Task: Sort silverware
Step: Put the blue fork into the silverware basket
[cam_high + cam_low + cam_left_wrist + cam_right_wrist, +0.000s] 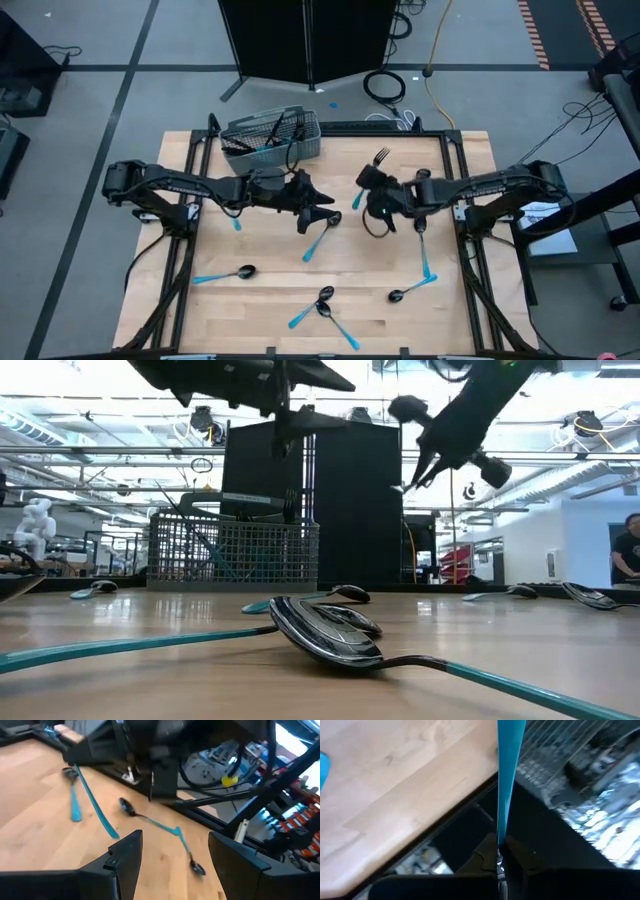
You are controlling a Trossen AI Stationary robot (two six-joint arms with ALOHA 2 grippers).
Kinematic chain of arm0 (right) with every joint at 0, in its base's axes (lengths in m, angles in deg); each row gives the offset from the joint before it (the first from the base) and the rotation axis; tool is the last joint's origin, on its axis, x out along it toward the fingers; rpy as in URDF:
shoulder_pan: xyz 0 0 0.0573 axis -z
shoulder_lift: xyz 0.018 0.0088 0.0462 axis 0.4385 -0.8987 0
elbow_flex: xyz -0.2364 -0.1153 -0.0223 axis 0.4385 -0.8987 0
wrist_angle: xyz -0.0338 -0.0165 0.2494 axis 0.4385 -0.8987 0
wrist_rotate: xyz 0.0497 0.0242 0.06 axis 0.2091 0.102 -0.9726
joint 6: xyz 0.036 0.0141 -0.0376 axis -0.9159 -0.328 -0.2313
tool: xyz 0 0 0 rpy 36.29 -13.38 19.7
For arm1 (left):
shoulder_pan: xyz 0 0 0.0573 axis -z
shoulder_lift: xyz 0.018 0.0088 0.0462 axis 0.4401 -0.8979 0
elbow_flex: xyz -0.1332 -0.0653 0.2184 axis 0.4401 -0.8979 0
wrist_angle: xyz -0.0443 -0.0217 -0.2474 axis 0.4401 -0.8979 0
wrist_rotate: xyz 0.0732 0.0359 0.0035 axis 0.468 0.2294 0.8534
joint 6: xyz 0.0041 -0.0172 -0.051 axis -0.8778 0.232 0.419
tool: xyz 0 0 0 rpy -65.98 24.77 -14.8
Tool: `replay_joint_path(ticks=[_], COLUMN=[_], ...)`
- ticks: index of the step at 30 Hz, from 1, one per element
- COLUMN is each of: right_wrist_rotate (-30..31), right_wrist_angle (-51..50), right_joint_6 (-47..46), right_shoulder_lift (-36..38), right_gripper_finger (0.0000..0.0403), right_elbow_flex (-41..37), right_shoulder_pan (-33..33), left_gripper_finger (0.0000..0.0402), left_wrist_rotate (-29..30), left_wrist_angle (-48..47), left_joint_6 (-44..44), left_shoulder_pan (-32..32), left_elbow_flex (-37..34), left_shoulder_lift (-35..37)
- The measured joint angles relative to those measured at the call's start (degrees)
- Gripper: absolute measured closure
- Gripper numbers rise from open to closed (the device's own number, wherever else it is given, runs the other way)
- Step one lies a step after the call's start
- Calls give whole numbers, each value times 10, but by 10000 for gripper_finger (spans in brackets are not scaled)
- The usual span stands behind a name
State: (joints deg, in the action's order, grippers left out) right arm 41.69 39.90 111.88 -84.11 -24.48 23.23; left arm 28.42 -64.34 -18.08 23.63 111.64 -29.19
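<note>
My right gripper (369, 185) hangs above the table's middle, right of centre, shut on a fork (381, 156) that has a light-blue handle (507, 775). To its left, my left gripper (322, 212) is also raised and stands open, with nothing between its fingers (125, 862). The grey wire-mesh basket (270, 135) stands at the table's far edge with several pieces upright in it. More silverware lies flat on the wood: a spoon (225, 273) at the near left, two crossed spoons (322, 305) near the front and a spoon (412, 288) at the near right. My right gripper pinches the fork between its two fingers at the end of the blue handle where the metal neck begins (499, 847). The fork sticks out from between the fingers. Its tined head (381, 156) sticks out toward the far edge. It is lifted clear of the table.
Another blue-handled piece (318, 243) lies just below the left gripper, and one more (423, 252) lies under the right arm. A black frame (470, 250) borders the wooden table. Cables and a dark cabinet (310, 40) stand beyond the far edge.
</note>
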Motion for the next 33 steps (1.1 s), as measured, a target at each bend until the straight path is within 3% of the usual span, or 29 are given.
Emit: replay_joint_path(ticks=[9, 17, 26, 33], right_wrist_rotate=[48, 43, 43, 44], right_wrist_angle=[20, 129, 278, 302], right_joint_6=[-11, 41, 171, 189], right_shoulder_lift=[0, -3, -47, -70], right_gripper_finger=[403, 403, 403, 403], right_elbow_flex=[0, 0, 1, 1], right_shoulder_pan=[-113, -184, -223, -226], left_gripper_finger=[178, 178, 178, 178], left_wrist_rotate=[-15, -14, -84, -65], left_wrist_angle=[35, 55, 72, 8], left_joint_6=[-28, -7, 63, 72], left_shoulder_pan=[-1, -17, -36, -39], left_elbow_flex=[31, 32, 32, 32], left_shoulder_lift=[0, -7, -15, -15])
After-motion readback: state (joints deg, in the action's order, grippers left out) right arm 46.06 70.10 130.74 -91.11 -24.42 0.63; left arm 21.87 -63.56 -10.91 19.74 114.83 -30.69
